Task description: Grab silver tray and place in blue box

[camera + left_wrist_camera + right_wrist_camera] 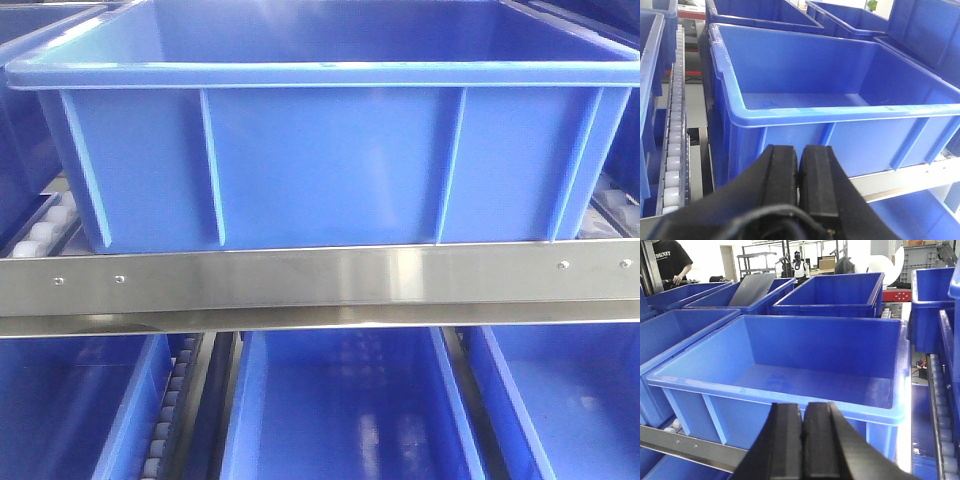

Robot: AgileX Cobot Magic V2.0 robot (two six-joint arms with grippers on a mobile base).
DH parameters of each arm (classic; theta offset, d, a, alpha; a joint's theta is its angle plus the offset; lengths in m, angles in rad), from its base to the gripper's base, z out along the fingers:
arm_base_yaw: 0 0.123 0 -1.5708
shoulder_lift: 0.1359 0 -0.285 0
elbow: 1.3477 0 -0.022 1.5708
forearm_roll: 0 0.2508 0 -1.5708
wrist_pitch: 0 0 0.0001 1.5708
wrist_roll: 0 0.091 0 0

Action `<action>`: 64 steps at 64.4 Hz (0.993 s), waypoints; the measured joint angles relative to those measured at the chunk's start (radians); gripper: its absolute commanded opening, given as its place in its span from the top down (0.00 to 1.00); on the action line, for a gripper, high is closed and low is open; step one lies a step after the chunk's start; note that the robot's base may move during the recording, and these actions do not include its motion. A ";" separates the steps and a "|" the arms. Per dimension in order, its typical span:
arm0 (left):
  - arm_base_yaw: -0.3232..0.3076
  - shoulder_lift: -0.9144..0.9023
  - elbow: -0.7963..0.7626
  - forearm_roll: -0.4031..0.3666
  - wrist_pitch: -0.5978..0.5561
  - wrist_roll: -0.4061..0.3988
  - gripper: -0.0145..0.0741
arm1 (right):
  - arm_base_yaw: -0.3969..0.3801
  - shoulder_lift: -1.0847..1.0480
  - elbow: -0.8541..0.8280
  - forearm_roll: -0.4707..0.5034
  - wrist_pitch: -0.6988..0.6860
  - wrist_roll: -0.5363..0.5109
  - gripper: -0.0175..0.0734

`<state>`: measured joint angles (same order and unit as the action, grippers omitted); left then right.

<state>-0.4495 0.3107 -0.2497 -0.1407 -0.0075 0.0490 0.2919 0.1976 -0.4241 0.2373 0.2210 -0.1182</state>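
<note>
Both the left tool (799,185) and right tool (803,440) are closed, empty, before the empty blue box (330,140). A silver tray shows in a blue bin behind the box.

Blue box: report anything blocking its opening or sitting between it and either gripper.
Nothing visible blocks it. The blue box is open-topped and empty in both wrist views. The left gripper and right gripper are shut, short of its near rim. A silver tray is in view.

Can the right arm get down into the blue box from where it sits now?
Probably yes: the right gripper, shut and empty, sits just outside the blue box, whose open top shows nothing inside.
</note>
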 measured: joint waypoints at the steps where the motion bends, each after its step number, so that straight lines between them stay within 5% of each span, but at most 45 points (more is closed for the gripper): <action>1: 0.000 0.000 0.000 0.000 0.000 0.000 0.84 | 0.000 0.000 0.000 0.000 0.000 0.000 0.75; 19: 0.000 0.000 0.000 0.002 0.000 0.000 0.84 | -0.010 0.000 0.031 0.000 -0.006 -0.002 0.75; 40: 0.000 0.000 0.000 0.002 0.000 0.000 0.84 | -0.254 -0.152 0.307 -0.152 -0.196 -0.002 0.75; 64: 0.000 0.000 0.000 0.002 0.008 0.000 0.84 | -0.266 -0.208 0.453 -0.245 -0.221 0.060 0.75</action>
<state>-0.4495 0.3107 -0.2497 -0.1385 0.0000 0.0490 0.0258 -0.0101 0.0291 -0.0077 0.0000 -0.0578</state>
